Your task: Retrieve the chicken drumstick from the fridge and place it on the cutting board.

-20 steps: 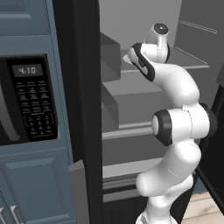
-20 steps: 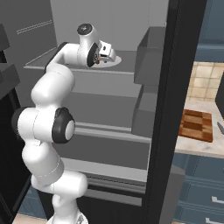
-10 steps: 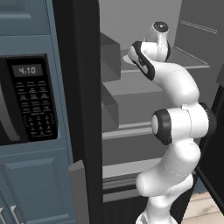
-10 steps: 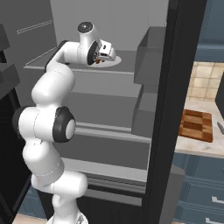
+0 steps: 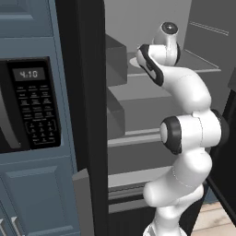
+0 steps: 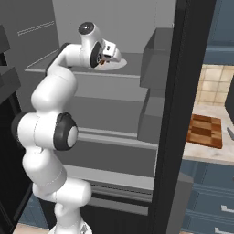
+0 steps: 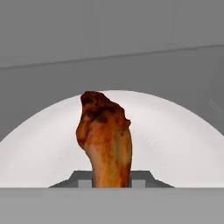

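A: Status of the pincer?

B: Clenched on the chicken drumstick, low on its narrow end. The drumstick sits over a white plate on an upper shelf of the fridge.

A: Procedure for this step?

B: Lift straight up until clear of the plate, then withdraw slowly along the shelf, keeping the wrist level. The grip sits at one end, so the meat could pivot. The cutting board waits on the table to the right, beyond the fridge wall.

A: Limitations?

B: The fingertips are cut off at the hand view's bottom edge. From the base views, the arm hides the drumstick.
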Available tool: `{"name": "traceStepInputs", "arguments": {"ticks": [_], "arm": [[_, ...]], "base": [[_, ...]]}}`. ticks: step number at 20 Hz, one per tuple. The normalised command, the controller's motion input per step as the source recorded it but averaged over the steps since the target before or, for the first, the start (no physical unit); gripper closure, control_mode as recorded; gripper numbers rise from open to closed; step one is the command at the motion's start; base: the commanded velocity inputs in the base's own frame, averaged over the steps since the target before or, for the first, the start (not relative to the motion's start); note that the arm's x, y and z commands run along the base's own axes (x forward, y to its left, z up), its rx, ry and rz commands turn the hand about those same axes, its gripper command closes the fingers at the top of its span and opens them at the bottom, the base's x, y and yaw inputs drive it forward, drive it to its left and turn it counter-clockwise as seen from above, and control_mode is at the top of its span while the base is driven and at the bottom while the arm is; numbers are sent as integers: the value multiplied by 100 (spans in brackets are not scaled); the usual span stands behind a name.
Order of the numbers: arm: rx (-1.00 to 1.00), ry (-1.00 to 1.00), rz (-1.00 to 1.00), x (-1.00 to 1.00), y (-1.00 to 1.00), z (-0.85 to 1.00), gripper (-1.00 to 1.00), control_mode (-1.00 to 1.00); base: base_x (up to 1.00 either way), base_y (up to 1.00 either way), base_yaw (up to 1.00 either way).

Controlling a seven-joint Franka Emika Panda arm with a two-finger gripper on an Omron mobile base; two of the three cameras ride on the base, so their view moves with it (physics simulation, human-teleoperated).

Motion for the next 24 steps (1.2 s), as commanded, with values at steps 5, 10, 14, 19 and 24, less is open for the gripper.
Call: {"name": "traceStepInputs", "arguments": {"ticks": [5, 10, 14, 19, 24], "arm": [[0, -9, -8, -28, -1, 21, 100, -100], [0, -5, -15, -59, -17, 29, 100, -100], [0, 2, -12, -49, -14, 63, 100, -100], [0, 3, -11, -64, -1, 21, 100, -100], [0, 2, -1, -43, 2, -3, 100, -100]], "base": [[0, 0, 0], [0, 0, 0], [0, 0, 0], [0, 0, 0], [0, 0, 0]]}}
